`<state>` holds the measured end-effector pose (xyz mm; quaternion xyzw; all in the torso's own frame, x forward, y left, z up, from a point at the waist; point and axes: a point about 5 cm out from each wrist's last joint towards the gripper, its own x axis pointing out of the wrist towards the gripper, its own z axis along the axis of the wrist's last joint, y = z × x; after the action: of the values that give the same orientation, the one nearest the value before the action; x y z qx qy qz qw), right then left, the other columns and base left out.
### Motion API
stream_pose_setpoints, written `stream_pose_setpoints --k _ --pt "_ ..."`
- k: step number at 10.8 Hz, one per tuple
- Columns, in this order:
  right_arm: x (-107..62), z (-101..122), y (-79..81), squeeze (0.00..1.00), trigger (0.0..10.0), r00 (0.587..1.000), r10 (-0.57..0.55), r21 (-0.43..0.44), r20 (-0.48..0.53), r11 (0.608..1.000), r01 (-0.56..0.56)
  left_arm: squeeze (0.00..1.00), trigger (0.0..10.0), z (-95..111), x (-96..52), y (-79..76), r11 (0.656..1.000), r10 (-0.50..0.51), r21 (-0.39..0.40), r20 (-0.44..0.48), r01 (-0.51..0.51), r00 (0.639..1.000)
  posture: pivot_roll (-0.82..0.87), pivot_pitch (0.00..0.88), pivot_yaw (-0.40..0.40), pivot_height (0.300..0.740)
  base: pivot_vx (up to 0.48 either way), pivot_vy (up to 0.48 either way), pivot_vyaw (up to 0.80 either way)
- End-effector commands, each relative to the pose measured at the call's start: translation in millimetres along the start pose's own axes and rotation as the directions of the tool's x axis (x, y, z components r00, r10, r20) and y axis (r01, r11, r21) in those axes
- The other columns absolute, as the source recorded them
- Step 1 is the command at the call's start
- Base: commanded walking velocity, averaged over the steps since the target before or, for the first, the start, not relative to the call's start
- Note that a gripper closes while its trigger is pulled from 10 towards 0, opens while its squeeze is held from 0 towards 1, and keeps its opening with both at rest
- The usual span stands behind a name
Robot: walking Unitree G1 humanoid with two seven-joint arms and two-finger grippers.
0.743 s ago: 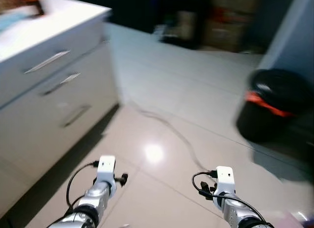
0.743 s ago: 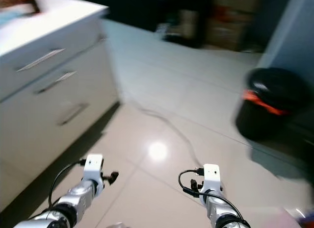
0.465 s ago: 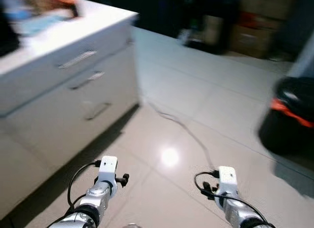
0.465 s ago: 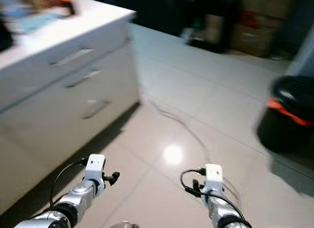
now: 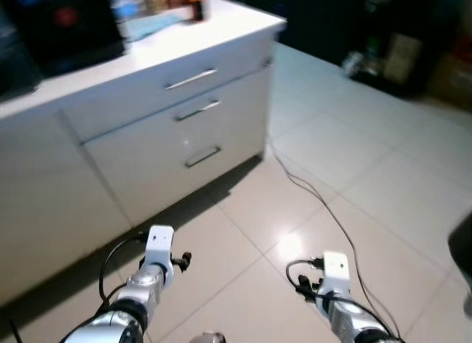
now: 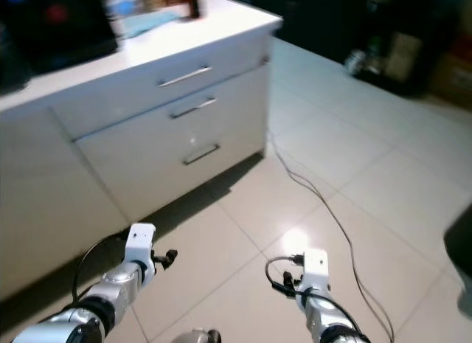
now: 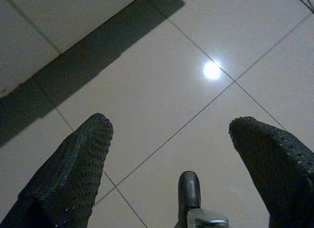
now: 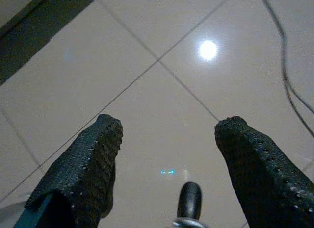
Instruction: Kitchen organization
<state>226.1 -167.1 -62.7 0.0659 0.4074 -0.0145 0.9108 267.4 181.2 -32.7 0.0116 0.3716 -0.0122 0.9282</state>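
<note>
A white kitchen counter [image 5: 184,99] with three drawers and metal handles stands to my left front. On its top sit a black appliance [image 5: 66,22], a dark jar [image 5: 195,5] and some blurred items. Both arms are held low over the tiled floor, left arm [image 5: 151,273] and right arm [image 5: 335,284]. In the left wrist view my left gripper [image 7: 171,125] is open above bare tiles, nothing between its fingers. My right gripper [image 8: 170,123] is likewise open and empty over the floor.
A thin dark cable [image 5: 324,206] runs across the glossy beige tiles from the counter's corner toward my right arm. A black bin [image 5: 463,247] shows at the right edge. Dark boxes and clutter [image 5: 402,52] line the far side.
The camera has swung left: the counter now takes up more of the picture and the black bin has slid to the right edge. Both arms keep the same low pose.
</note>
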Motion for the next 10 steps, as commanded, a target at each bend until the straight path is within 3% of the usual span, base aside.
stream_pose_setpoints --k 1,4,7,8,10 --pt "0.5 3.2 -0.2 0.00 10.0 1.000 -0.002 -0.022 0.008 1.000 0.002 0.00 10.0 4.6 0.9 -3.0 1.000 -0.013 -0.003 0.009 0.013 1.000 -0.05 0.007 0.070 0.740 0.000 0.000 0.80" --pt "1.7 9.4 3.4 0.00 10.0 1.000 0.019 -0.041 0.021 0.999 -0.018 0.00 10.0 -8.8 -0.6 -4.5 1.000 0.005 0.016 -0.034 -0.005 0.999 -0.06 0.010 0.064 0.740 0.000 0.000 0.80" --pt "0.7 5.9 -0.4 0.00 10.0 1.000 0.020 -0.051 0.011 0.998 -0.020 0.00 10.0 -27.8 -6.1 13.1 0.998 0.054 -0.034 -0.079 -0.057 0.995 -0.06 0.011 0.050 0.740 0.000 0.000 0.00" --pt "0.0 3.7 -2.9 0.00 10.0 1.000 0.017 -0.057 0.005 0.998 -0.017 0.00 10.0 -34.0 -7.8 15.5 0.996 0.050 -0.069 -0.091 -0.057 0.995 -0.06 0.011 0.048 0.740 0.000 0.000 0.00" --pt "-1.8 -4.9 -6.8 0.00 10.0 1.000 0.011 -0.084 -0.022 0.996 -0.013 0.00 10.0 -37.9 -8.7 13.4 0.998 0.036 -0.050 -0.090 -0.040 0.995 -0.05 0.006 0.041 0.740 0.000 0.000 0.00"
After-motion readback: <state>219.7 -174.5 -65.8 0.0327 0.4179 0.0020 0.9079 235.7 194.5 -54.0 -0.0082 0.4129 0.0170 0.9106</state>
